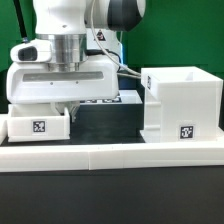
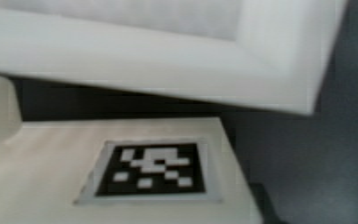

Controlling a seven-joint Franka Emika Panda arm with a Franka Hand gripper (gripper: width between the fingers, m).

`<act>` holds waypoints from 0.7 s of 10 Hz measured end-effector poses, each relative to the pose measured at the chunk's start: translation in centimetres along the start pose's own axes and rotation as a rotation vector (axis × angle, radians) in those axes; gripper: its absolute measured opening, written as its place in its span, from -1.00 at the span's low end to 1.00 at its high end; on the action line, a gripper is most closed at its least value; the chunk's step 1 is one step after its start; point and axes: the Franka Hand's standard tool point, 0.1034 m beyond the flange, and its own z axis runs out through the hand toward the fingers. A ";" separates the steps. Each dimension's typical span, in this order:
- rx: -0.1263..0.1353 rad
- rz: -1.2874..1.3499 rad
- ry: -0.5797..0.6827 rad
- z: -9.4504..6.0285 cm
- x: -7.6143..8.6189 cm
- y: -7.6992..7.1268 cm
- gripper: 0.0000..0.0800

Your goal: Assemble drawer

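The large cubic casing (image 1: 180, 98), white and open at the top with a tag on its front, stands at the exterior view's right. A small white box tray (image 1: 38, 123) with a tag stands at the exterior view's left, just behind the border wall. A second white box part (image 1: 35, 84) sits behind it, under the arm. My gripper (image 1: 67, 105) reaches down to the small tray's rear right corner; its fingertips are hidden. The wrist view shows a white tagged face (image 2: 155, 170) very close, with a white rim (image 2: 158, 55) beyond it. No fingers show there.
A long low white border wall (image 1: 110, 151) runs along the front. The marker board (image 1: 112, 100) lies on the dark table between the arm and the casing. A black cable hangs by the arm. A green backdrop stands behind.
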 end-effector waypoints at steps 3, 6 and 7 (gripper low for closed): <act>0.028 -0.091 -0.003 -3.8 0.4 -2.6 -0.90; 0.027 -0.130 -0.006 -3.6 0.3 -2.6 -0.89; 0.012 -0.313 0.005 -3.3 0.5 -2.5 -0.89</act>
